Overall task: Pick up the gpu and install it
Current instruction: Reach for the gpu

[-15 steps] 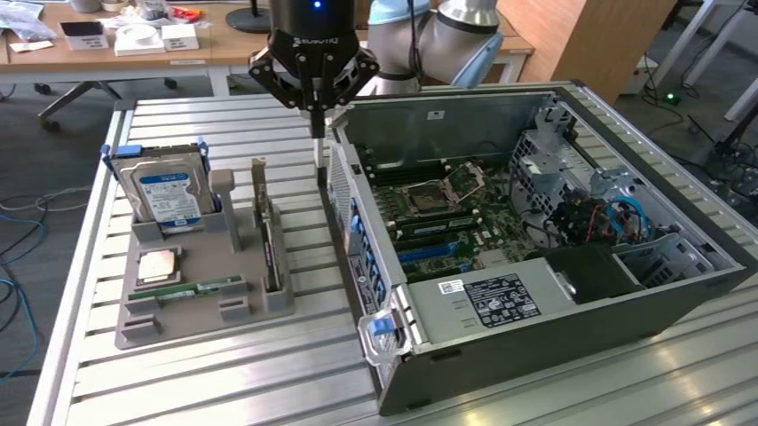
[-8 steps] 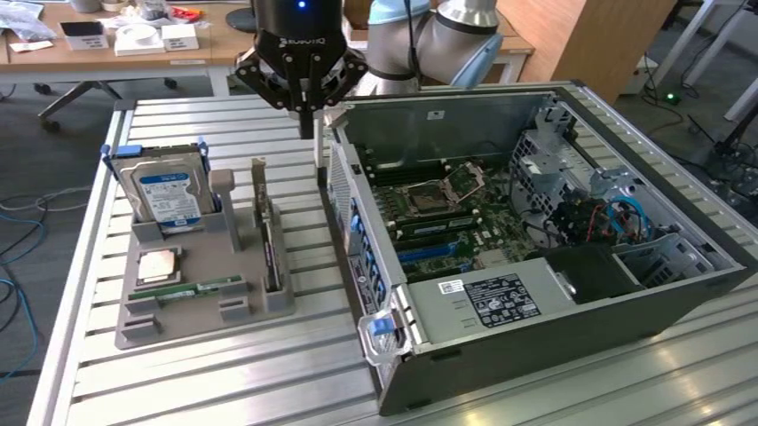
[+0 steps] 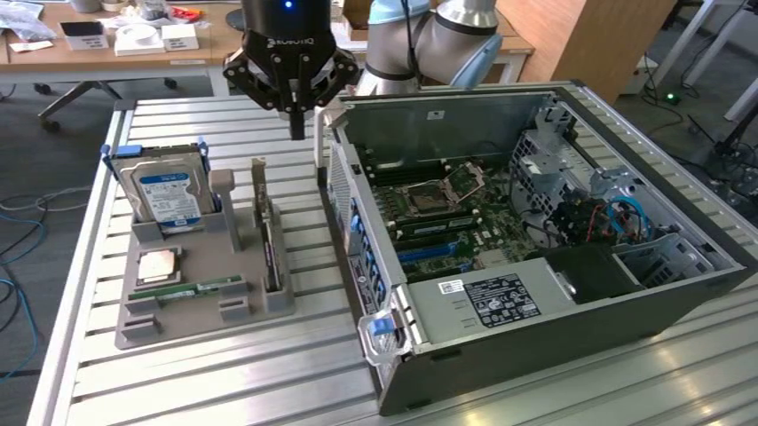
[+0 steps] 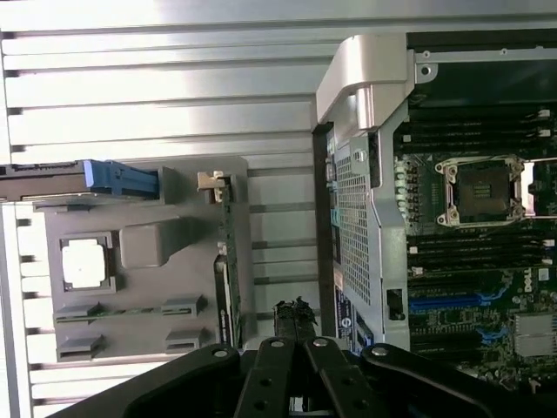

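Slatted metal table (image 3: 177, 390) w/ open PC case (image 3: 533, 355) lying on its side at exterior view's right, motherboard (image 3: 462, 213) exposed. Grey parts holder (image 3: 190, 328) sits beside it, at exterior view's left. Hard drive (image 3: 166, 195) stands upright at holder's far end. The gpu (image 3: 270, 262) stands on edge in the holder slot nearest the case, untouched. Gripper (image 3: 296, 129) hangs above gap btwn holder & case, fingers pinched together, empty, near gpu's bracket end.

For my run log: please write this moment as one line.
gripper: shut, empty, between grey holder and computer case | gpu: on edge in grey holder, untouched
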### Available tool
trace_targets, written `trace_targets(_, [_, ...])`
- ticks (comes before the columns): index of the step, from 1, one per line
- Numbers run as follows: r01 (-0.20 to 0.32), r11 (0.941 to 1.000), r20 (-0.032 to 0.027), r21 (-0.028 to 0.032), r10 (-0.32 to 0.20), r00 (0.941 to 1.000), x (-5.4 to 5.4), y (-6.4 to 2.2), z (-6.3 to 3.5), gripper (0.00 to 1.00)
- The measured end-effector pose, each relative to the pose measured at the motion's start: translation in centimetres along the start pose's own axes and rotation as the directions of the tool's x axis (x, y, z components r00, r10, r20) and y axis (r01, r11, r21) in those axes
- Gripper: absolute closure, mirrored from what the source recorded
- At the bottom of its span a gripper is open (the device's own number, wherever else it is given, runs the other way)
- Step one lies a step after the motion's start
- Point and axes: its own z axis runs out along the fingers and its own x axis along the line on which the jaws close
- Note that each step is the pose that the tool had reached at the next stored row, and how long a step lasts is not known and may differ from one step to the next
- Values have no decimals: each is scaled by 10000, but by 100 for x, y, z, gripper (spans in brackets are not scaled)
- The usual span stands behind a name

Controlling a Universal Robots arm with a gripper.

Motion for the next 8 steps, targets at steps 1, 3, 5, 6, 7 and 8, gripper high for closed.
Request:
trace_targets(1, [0,10000,0,0,0,10000,11,-1,0,89])
trace_targets(3, [0,10000,0,0,0,10000,31,-2,-1,89])
trace_targets(5, [0,10000,0,0,0,10000,51,-4,-2,89])
trace_targets(6, [1,10000,1,0,-1,10000,61,-5,-2,89])
trace_targets(7, [1,10000,0,0,-1,10000,72,-5,-2,89])
trace_targets(8, [1,10000,1,0,-1,10000,83,-6,-3,89])
